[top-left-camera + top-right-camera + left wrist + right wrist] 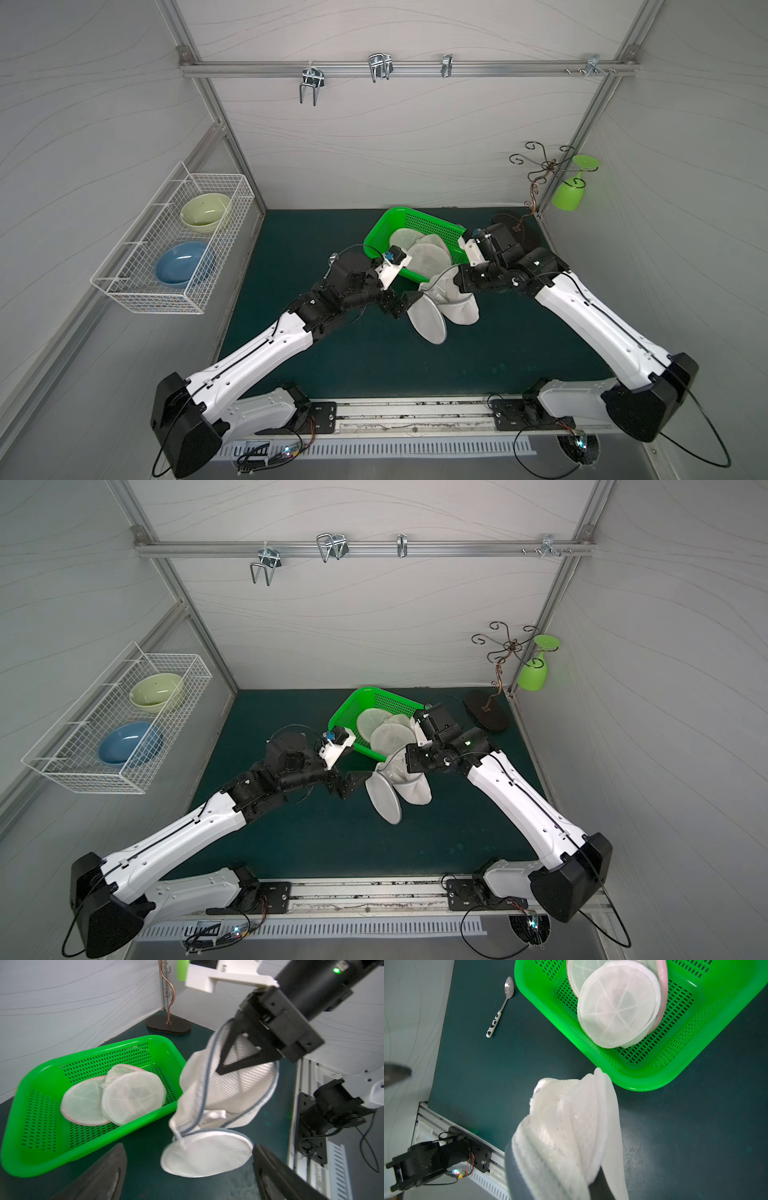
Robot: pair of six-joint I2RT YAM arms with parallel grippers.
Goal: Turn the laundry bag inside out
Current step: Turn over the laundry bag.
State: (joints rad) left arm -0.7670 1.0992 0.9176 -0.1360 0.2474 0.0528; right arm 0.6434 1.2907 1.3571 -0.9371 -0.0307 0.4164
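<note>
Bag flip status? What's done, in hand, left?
Done: the laundry bag is open-mouthed and outside the green basket. In hand: the right claw is inside the mouth, shut, apparently on the lining; the left claw stands open beside the bag's round end. Left: the turn itself. The zipper rim sits near the right claw's base, not peeled down over the body.

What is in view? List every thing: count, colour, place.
laundry bag: one, white, held by right tool
basket: one, green, on mat
mesh discs: at least two, whitish, in basket
spoon: one, silver, on mat
wire rack: one, white, left wall
bowls: two, green and blue, in wire rack
stand: one, copper, back right corner
glass: one, green, hanging on stand
hooks: four, metal, back rail
left tool: one, black, open, beside laundry bag
right tool: one, black, shut on laundry bag
</note>
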